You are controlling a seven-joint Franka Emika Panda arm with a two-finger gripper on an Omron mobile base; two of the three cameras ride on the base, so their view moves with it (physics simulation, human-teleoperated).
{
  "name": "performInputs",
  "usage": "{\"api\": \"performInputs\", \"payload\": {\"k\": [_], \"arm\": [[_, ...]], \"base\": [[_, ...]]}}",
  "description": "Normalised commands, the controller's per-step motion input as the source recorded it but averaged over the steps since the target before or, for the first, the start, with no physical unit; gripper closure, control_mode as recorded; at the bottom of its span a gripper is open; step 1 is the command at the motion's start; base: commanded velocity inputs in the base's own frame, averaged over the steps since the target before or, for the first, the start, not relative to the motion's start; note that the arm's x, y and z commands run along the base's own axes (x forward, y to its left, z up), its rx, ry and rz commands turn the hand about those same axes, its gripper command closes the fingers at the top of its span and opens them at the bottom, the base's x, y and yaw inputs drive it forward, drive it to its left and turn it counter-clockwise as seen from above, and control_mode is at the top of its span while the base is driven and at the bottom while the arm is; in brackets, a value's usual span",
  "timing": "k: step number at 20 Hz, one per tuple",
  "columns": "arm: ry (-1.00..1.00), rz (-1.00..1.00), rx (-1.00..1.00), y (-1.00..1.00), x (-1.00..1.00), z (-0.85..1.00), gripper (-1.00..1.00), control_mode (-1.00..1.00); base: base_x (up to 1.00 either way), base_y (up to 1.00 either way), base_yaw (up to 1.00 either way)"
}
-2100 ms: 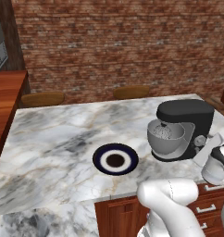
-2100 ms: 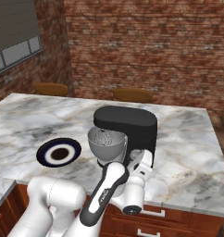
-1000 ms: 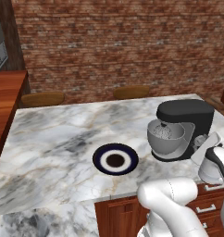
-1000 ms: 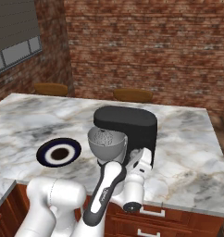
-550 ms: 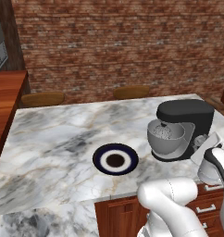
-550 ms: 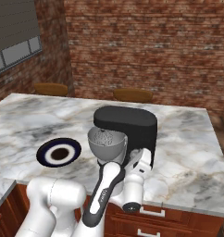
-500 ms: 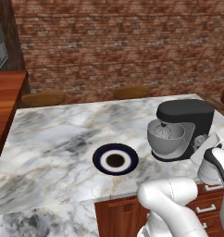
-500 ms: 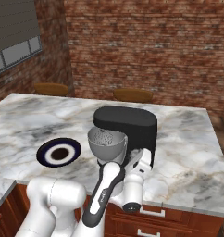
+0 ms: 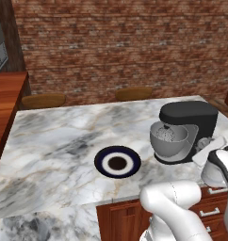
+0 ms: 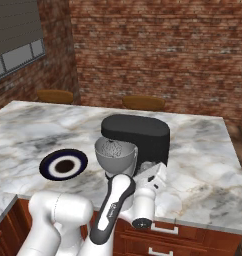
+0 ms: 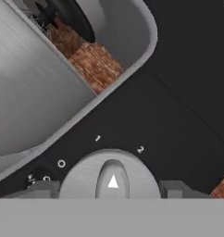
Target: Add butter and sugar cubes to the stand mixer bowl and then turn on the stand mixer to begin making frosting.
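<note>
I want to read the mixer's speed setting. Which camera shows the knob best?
The hand view: the silver knob sits close up with its white pointer and the numerals around it. In both base views the stand mixer is small, and I cannot make the knob out there.

knob cut off below

Base views flank stand mixer, hand view close on knob

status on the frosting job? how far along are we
Looks done: plate is bare, so butter and sugar seem to be off it; bowl contents unclear. In hand: open claw straddles the silver knob, whose arrow sits between 1 and 2. Left: can't tell whether the stand mixer is running; confirm that.
</note>
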Motion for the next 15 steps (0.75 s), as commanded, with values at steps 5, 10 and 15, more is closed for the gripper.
{"api": "performInputs", "payload": {"k": [5,10,15], "arm": [[0.00,0.00,0.35,-0.10,0.00,0.00,1.00,-1.00],[0.01,0.00,0.32,-0.02,0.00,0.00,1.00,-1.00],[0.03,0.00,0.29,0.00,0.00,0.00,1.00,-1.00]], "base": [[0.00,0.00,0.00],[0.00,0.00,0.00],[0.00,0.00,0.00]]}}
